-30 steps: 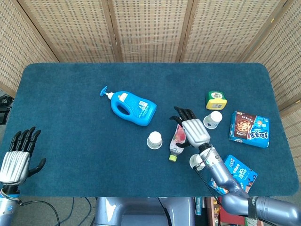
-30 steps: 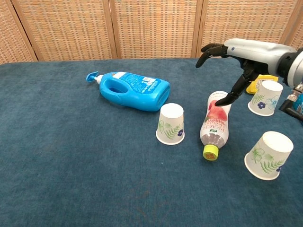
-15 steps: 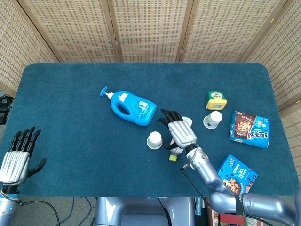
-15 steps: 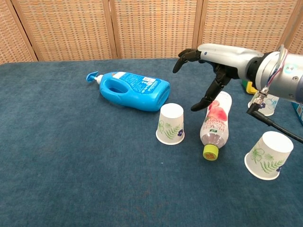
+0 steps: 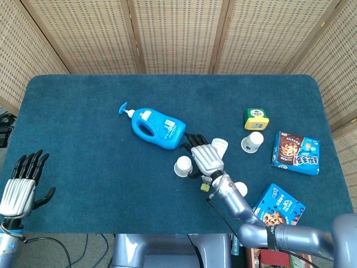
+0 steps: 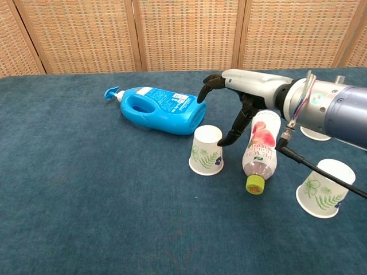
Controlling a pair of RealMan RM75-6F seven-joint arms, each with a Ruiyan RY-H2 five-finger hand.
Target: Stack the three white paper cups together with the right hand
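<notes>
Three white paper cups with leaf prints stand upside down on the blue cloth. The middle cup (image 5: 183, 166) (image 6: 206, 150) is left of a lying drink bottle (image 6: 261, 148). A second cup (image 5: 256, 141) stands at the right, mostly hidden behind my arm in the chest view. The third cup (image 5: 240, 188) (image 6: 325, 188) is near the front right. My right hand (image 5: 203, 157) (image 6: 229, 97) hovers open just above and right of the middle cup, its thumb tip close to the cup's top edge. My left hand (image 5: 22, 181) is open at the front left corner, holding nothing.
A blue detergent bottle (image 5: 156, 127) (image 6: 160, 109) lies just behind the middle cup. A yellow box (image 5: 256, 118) and a snack box (image 5: 295, 152) sit at the right, and another blue snack box (image 5: 279, 204) sits at the front right edge.
My right hand has swung left, from over the drink bottle to beside the middle cup. The cups, the bottle and my left hand have not moved.
</notes>
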